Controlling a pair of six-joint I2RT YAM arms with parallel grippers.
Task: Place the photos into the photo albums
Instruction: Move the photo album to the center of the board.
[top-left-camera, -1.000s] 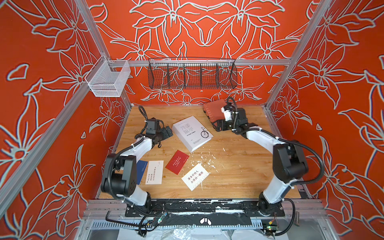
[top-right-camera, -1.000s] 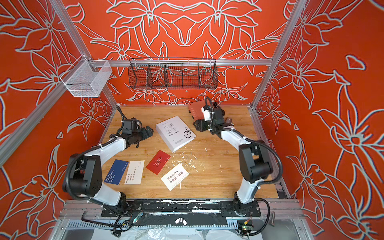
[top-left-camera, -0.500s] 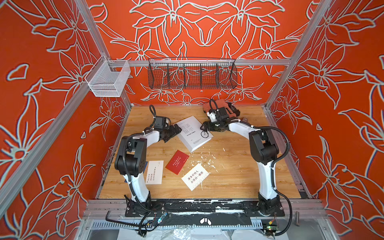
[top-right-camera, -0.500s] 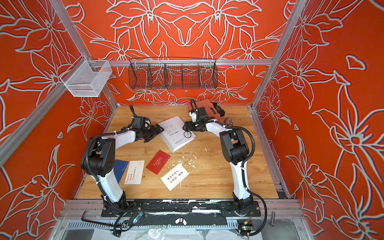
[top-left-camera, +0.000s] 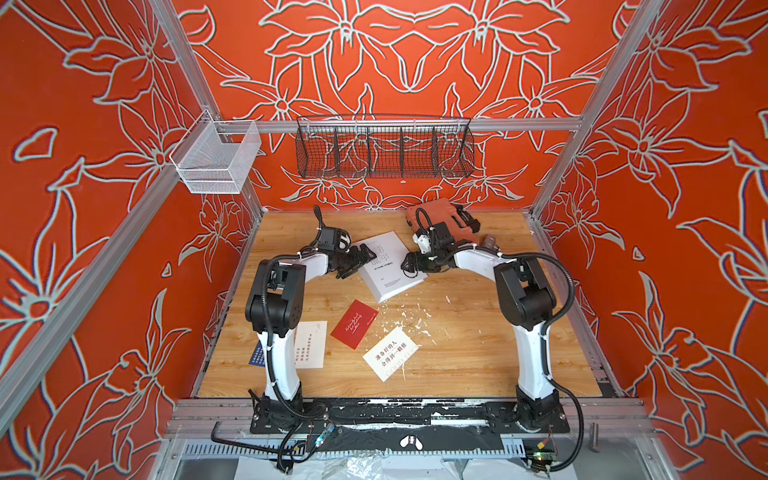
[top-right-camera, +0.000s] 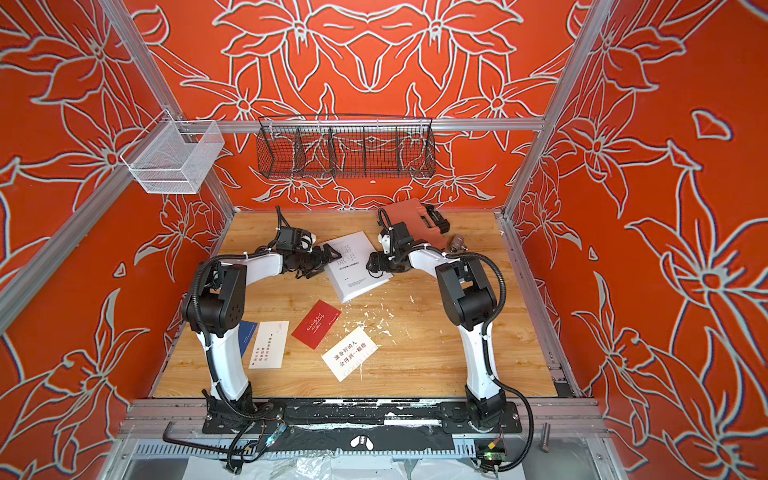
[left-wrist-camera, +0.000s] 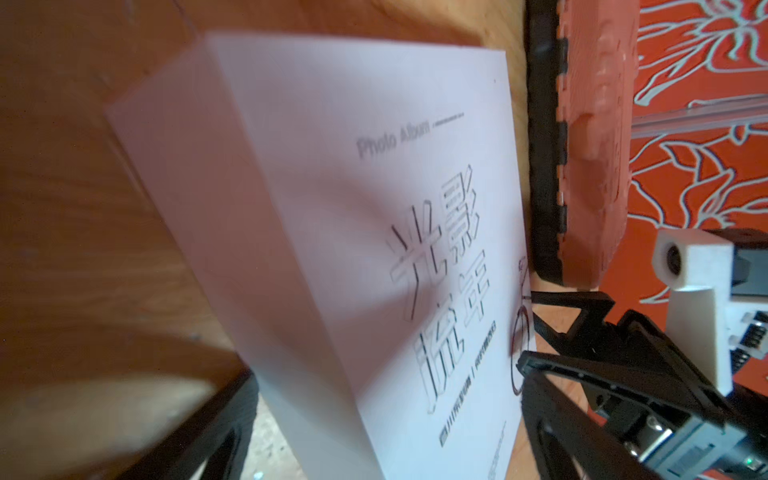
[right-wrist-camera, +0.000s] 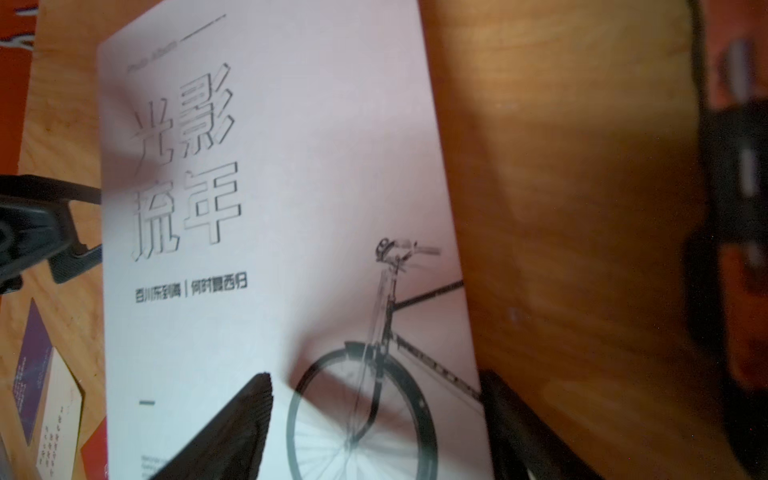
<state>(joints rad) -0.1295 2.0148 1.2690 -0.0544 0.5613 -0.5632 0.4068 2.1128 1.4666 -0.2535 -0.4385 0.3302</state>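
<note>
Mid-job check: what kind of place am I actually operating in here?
Most likely a purpose-built robot test booth, not a real room: aluminium frame bars, orange floral-print walls on three sides, and a wooden tabletop with the left arm and right arm mounted along its front.

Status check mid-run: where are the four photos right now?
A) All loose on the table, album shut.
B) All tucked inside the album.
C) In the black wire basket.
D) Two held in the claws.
A: the dark red card, the tilted white card, the upright white card and the navy card lie flat on the table, in front of the closed photo album.
</note>
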